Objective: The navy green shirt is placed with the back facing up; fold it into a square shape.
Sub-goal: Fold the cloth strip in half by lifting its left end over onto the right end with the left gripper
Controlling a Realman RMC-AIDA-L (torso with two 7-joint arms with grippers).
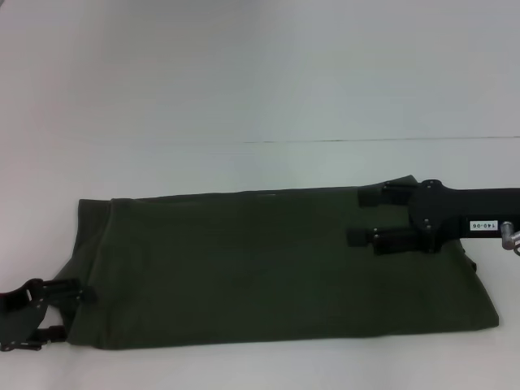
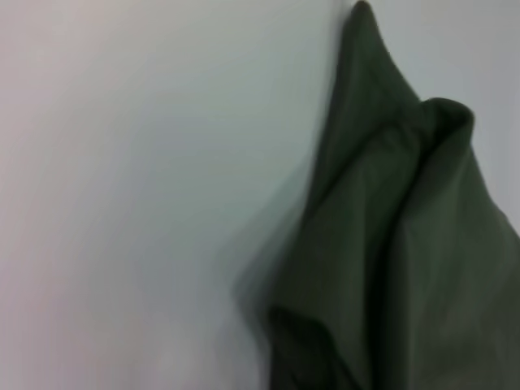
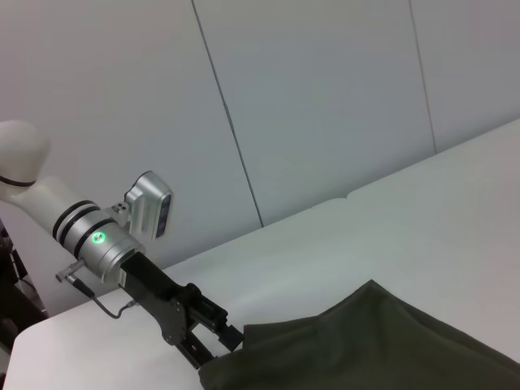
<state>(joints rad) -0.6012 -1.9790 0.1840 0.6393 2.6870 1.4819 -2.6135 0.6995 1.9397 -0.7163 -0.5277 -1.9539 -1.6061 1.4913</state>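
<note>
Olive matte cotton shirt point(image 1: 276, 268) lies as a long folded band across the white table point(image 1: 244, 97). Left gripper point(image 1: 61, 313) open at its near-left corner; right gripper point(image 1: 367, 217) spread open over its far-right part.

One navy green shirt point(image 1: 268, 264) (folded lengthwise), two end effectors: left end effector point(image 1: 71, 313), right end effector point(image 1: 364, 216).
</note>
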